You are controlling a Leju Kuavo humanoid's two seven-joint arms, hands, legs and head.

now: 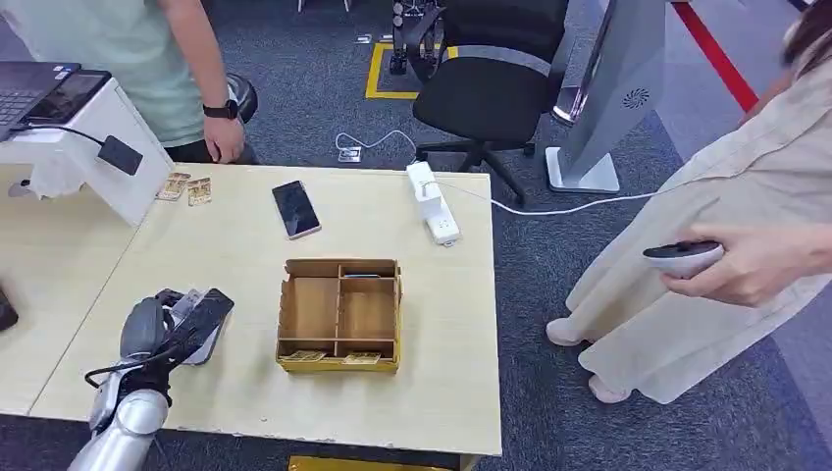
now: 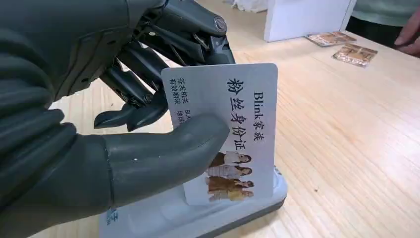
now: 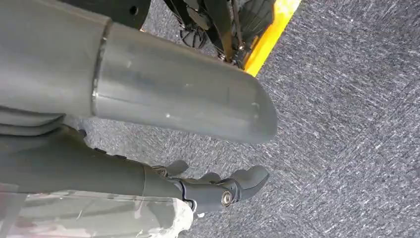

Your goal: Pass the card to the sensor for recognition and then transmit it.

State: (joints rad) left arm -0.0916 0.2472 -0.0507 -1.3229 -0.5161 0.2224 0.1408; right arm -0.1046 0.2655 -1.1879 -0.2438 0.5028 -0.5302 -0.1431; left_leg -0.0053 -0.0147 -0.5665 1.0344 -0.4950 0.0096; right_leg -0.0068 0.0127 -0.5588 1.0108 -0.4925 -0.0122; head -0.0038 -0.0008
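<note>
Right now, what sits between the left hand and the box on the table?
Nothing: in the head view the table is bare wood from the left hand, which holds the card over the sensor, to the box.

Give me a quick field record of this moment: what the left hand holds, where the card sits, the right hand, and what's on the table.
left hand: grips white printed card between thumb and fingers
card position: upright, lower edge at white flat sensor pad
right hand: hanging over grey carpet, holding nothing
table: brown cardboard divided box, black phone, white power strip
</note>
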